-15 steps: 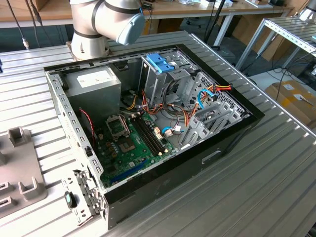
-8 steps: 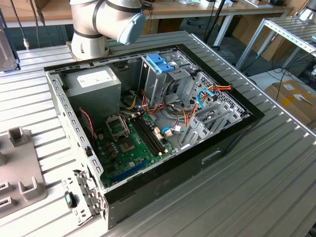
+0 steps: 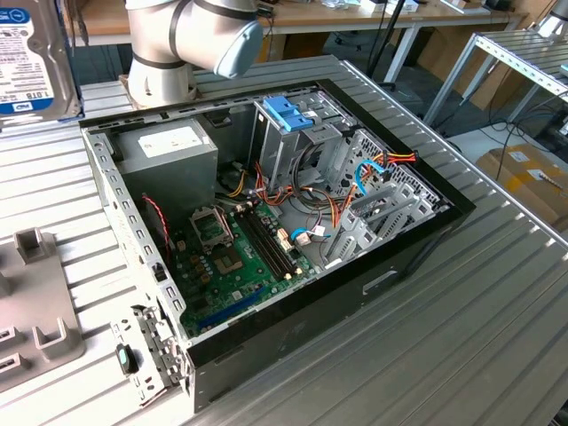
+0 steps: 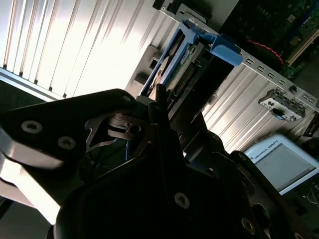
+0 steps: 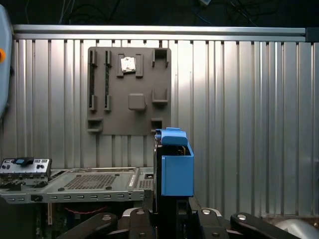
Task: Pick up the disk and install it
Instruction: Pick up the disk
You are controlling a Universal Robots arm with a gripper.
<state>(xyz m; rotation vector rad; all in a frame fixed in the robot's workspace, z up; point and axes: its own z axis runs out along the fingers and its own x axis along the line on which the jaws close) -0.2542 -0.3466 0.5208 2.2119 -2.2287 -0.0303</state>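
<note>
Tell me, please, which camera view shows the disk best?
The second wrist view: it shows the disk lengthwise in its light-blue carrier, held by the gripper. The first wrist view shows the disk end-on; the exterior view shows part of its labelled face, cut off at that view's top left.

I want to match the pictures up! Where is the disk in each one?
Exterior view: the disk is in the exterior view's upper left corner, label showing.
First wrist view: its blue carrier end stands in front of the ribbed table.
Second wrist view: seen edge-on, in front of the computer case's silver rim.
Shared landmark: that open computer case.
</note>
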